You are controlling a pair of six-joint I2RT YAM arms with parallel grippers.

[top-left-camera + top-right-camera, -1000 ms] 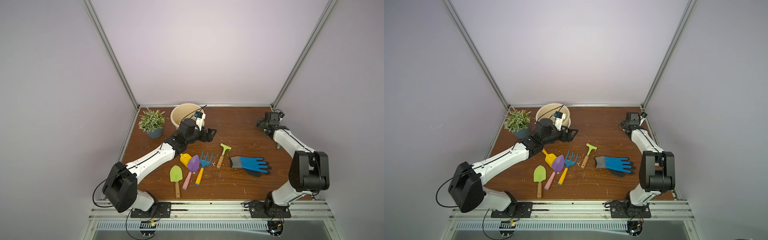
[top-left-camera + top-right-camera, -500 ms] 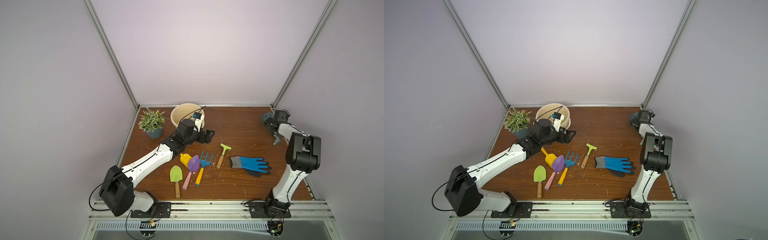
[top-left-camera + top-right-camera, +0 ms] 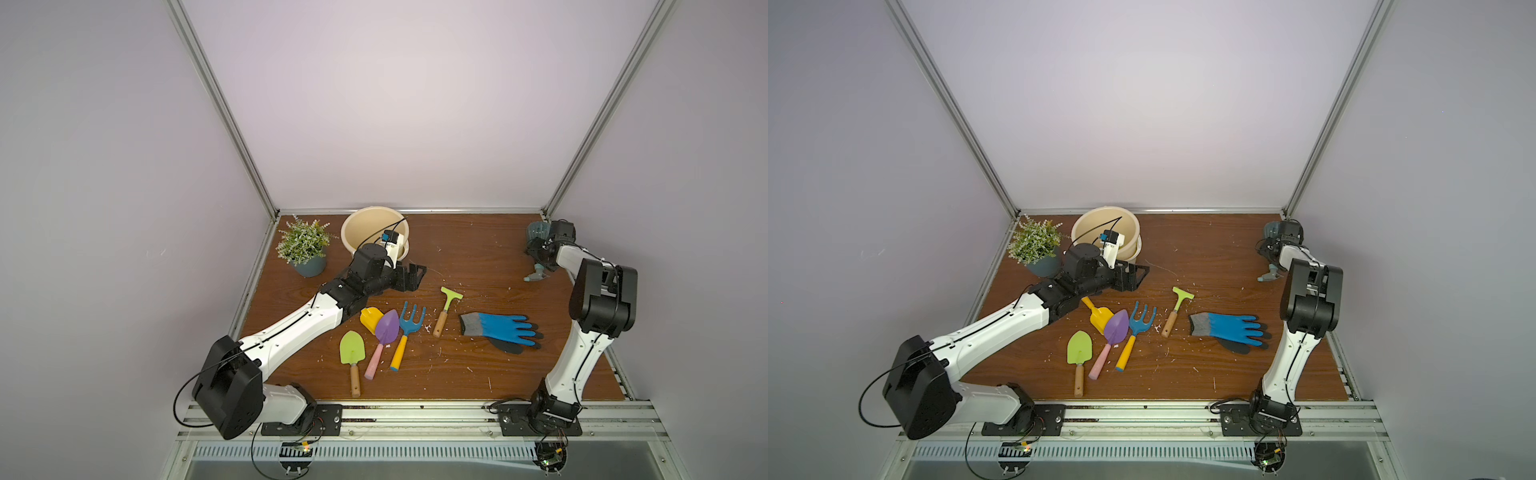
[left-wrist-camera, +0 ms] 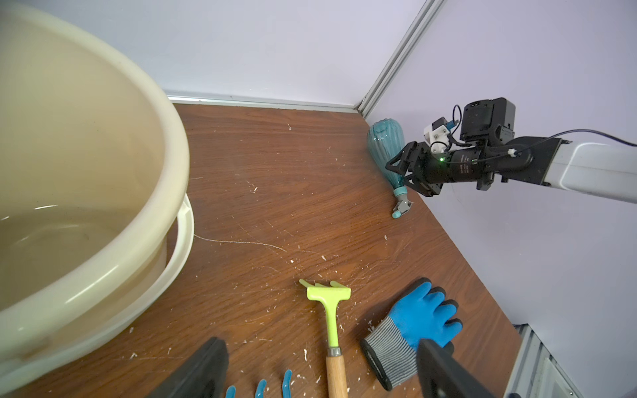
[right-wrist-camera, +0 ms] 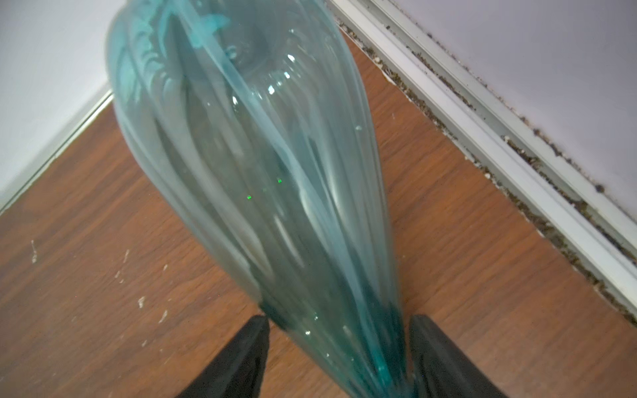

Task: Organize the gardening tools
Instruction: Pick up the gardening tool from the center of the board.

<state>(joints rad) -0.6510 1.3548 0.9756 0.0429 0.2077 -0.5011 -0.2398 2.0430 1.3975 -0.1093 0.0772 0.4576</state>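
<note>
A scuffed wooden table [image 3: 478, 249] fills the lower half of both top views. The left arm stretches from lower left toward centre, and its left gripper [image 3: 411, 277] is spread wide and empty just right of the cream bucket [image 3: 348, 245]. A potted plant [image 3: 305, 245] stands at the bucket's left.

At the right edge, mid-frame, the folded right arm reaches the table's back corner. The right gripper [image 5: 337, 327] brackets the narrow end of the teal spray bottle [image 4: 384, 144], which lies on its side close to the wall. Both fingers sit at the plastic, but the pictures do not settle whether they have clamped.

Blue gloves [image 3: 498, 328] lie right of centre. The lime-green hoe [image 3: 451, 295], blue fork [image 3: 411, 322], purple trowel [image 3: 387, 328], lime-green trowel [image 3: 352, 353] and yellow scoop [image 3: 370, 318] are bunched at lower centre.

The risk is the taper. Slick, sloping plastic may slide out of the pinch. With the fat body hanging far from the grip, a lift could let it pivot or knock the wall.
</note>
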